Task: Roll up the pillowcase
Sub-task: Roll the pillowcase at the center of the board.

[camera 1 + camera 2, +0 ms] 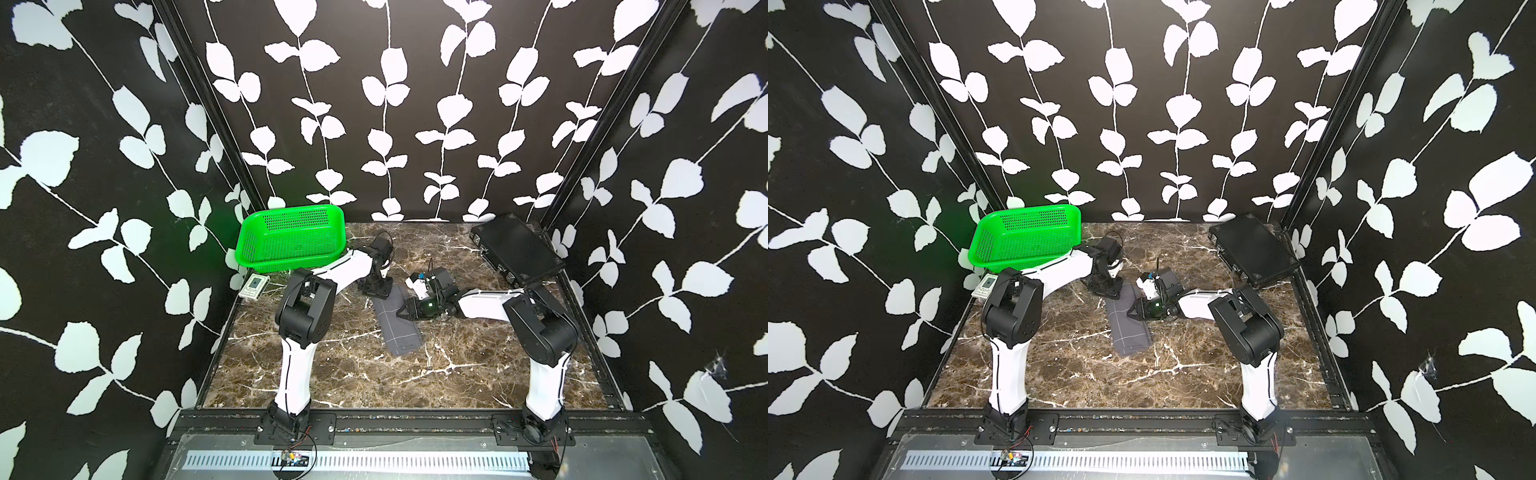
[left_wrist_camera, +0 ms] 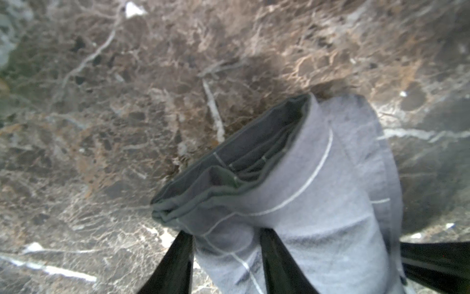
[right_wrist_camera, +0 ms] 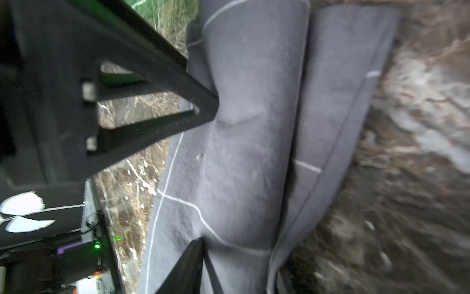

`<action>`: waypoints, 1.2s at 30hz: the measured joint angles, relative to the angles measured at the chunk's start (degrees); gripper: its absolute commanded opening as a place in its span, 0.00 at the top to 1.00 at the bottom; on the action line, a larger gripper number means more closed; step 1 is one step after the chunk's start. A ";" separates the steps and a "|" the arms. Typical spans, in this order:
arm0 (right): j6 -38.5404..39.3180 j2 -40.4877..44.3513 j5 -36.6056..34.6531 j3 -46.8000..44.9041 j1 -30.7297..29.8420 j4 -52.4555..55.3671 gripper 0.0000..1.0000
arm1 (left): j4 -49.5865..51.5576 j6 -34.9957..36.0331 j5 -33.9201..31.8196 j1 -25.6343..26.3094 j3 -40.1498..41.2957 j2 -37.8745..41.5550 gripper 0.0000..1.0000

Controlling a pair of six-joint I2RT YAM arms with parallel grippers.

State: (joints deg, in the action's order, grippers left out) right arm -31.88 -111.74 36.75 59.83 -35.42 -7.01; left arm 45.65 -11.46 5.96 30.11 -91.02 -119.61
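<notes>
— Left gripper (image 2: 226, 234): what is it doing?
— Clamped on the pillowcase (image 2: 305, 191). Its two black fingers (image 2: 175, 264) pinch the cloth just behind the open end of the roll, where the wound layers show edge-on.
— And the right gripper (image 3: 208, 170)?
— Jaws apart, both fingertips (image 3: 207, 105) dented into the side of the roll, with a stretch of cloth between them. Gripping or only pressing, I cannot tell.
— How does the cloth look?
— Grey and soft, crossed by thin white grid lines. It is wound into a long, narrow bundle, with a loose flat flap lying along the side toward the right gripper.
— Where does it lie?
— On the brown marble table (image 1: 374, 374). In both top views the bundle starts under the left gripper and runs from it toward the arm bases. The right gripper meets it from the side, close to the left gripper.
— Count?
— One pillowcase, two grippers. Beyond the left gripper there is one green basket (image 1: 286, 259) with one small white packet (image 1: 254, 286) beside it. Well beyond the right gripper lies one flat black case (image 1: 517, 249).
</notes>
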 measured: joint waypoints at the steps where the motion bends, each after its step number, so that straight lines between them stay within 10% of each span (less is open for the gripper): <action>1: -0.39 -0.22 0.33 0.00 0.00 -0.35 0.62 | -0.15 0.37 0.37 0.13 -0.02 0.00 0.57; 18: -11.43 -1.01 -0.79 -4.22 -0.61 -12.28 0.62 | 1.77 6.64 1.60 2.29 -4.52 -0.37 0.53; 36: -19.82 11.37 -17.97 -12.39 -2.08 -11.52 0.32 | 11.08 -4.70 -14.64 5.73 -4.04 14.53 0.44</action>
State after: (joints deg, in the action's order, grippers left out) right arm -51.70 -100.38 18.79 47.44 -37.50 -18.52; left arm 56.73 -16.16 -8.69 35.83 -95.07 -105.08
